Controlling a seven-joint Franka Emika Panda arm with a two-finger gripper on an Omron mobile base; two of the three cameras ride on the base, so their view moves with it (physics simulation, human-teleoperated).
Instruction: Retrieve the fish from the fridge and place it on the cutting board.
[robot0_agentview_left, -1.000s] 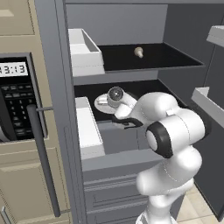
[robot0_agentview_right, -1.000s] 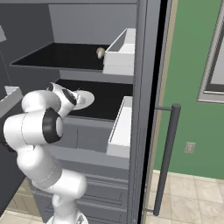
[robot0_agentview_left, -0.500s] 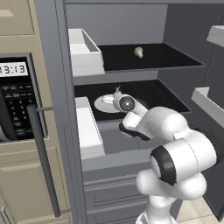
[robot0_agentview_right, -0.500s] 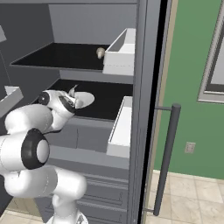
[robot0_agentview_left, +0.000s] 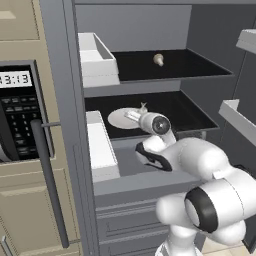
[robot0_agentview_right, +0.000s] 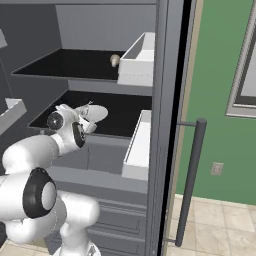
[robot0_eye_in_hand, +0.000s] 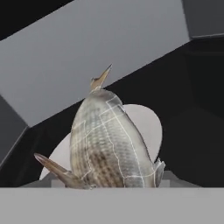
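One fish, mottled grey-beige with scale-like patches and a pointed tail, is held up off a white plate near the lower fridge shelf's front left corner. The gripper pinches it.

Wall: green, window frame | Floor: beige tile | Cabinetry: beige, microwave inset

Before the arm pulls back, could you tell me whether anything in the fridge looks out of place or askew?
The fish is held up by the gripper, off the white plate, middle shelf of the fridge. Nothing looks spilled or damaged.
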